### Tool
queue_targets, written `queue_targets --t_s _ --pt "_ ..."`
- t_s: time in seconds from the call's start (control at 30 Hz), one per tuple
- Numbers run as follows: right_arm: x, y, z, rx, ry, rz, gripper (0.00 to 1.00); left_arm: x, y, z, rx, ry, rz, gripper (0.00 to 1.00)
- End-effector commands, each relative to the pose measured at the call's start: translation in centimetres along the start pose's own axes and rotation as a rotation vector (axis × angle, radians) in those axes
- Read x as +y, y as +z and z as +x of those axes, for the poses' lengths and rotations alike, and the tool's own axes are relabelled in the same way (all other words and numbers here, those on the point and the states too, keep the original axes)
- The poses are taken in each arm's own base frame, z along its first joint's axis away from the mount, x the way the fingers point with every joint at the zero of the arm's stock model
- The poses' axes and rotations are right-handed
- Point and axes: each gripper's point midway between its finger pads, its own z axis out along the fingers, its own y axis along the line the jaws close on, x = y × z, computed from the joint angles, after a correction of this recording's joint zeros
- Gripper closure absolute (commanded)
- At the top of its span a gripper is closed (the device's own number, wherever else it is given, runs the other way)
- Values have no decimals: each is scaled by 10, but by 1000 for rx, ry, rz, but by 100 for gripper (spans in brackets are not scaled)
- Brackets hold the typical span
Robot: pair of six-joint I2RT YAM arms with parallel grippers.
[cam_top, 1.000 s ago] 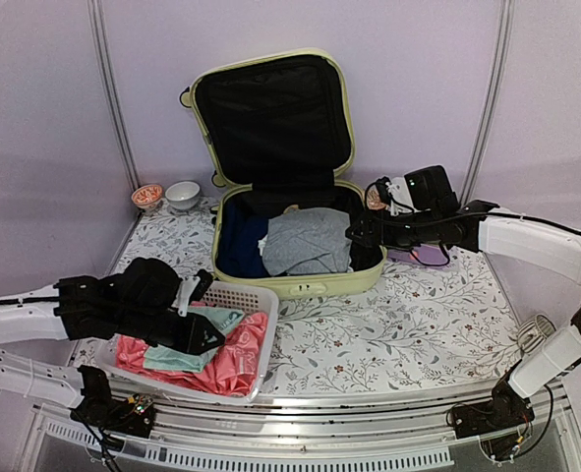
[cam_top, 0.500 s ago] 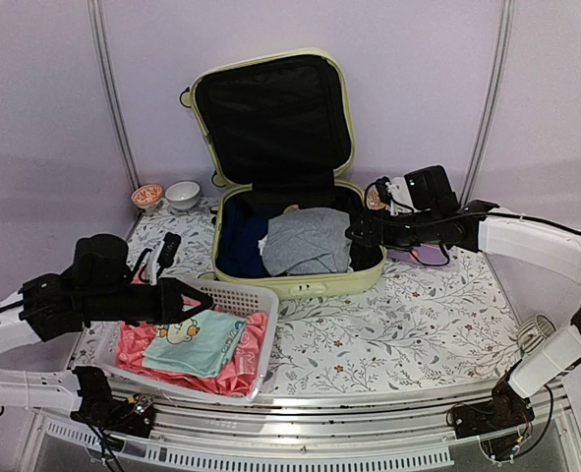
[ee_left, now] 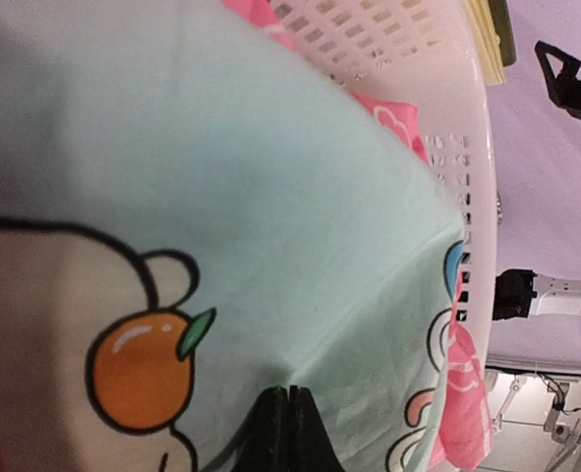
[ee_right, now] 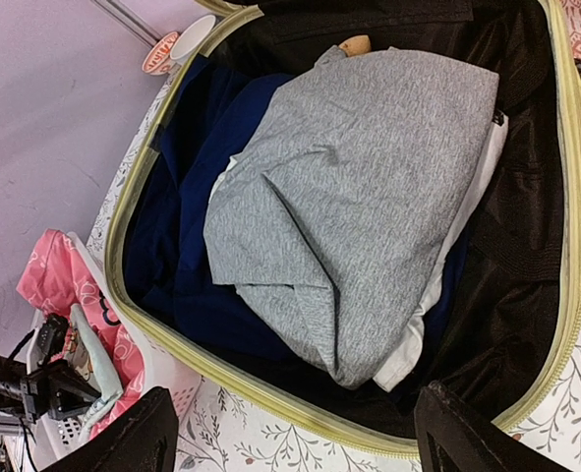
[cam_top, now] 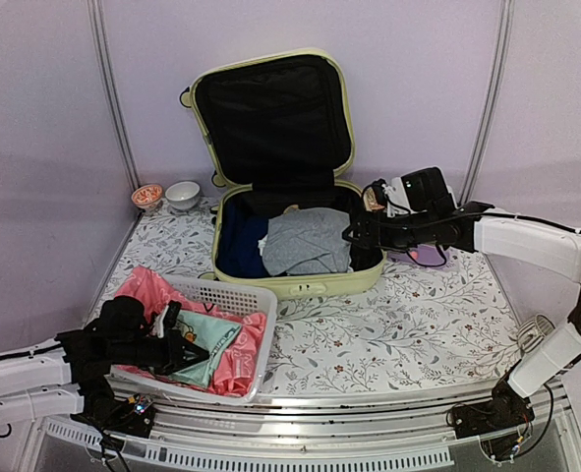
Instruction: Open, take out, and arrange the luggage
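Top external: records luggage (cam_top: pixel 300 286) open at far centre, lid upright. Places right gripper (cam_top: pixel 353 234), spread wide, empty, just beside its right rim: nearer arm. Left gripper (cam_top: pixel 180 339) closed over basket (cam_top: pixel 243 295), well apart.

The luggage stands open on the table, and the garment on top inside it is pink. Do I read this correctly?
Not quite. The luggage is open on the table, but the garment on top inside it is grey, not pink; the right wrist view shows this plainly. The pink cloth lies in the white basket.
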Motion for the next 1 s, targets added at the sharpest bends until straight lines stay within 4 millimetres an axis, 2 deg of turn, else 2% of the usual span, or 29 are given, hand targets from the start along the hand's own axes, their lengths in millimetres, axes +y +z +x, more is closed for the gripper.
queue_targets --t_s 0.0,0.07,0.1,0.13,0.17,0.27,0.37,0.47,0.6,0.8,0.97 --pt "-9 10 2 17 0 21 13 -44 -16 -35 -92 82 50 100" --pt "-12 14 -1 25 -5 50 12 -70 -26 -52 -122 130 50 100" --pt "-18 19 3 46 -5 74 12 -80 -29 -59 -131 152 48 99" --pt "-16 20 -8 34 -9 82 12 -91 -31 -66 -137 176 52 97" --pt "-17 24 -10 44 -4 94 13 -100 -31 -72 -139 204 51 95" --pt "-25 40 -14 88 41 117 22 -130 -33 -94 -168 274 52 89" --pt "-32 53 -19 116 96 130 32 -148 -28 -122 -213 345 18 81" --pt "-46 66 -19 146 165 152 40 -153 -12 -146 -224 387 -34 80" --pt "-66 79 -19 153 217 180 47 -164 5 -166 -236 437 -41 80" --pt "-75 93 -21 154 235 179 58 -169 16 -178 -253 469 -37 80" --pt "-76 104 -18 169 245 160 61 -168 23 -180 -239 486 -48 80"
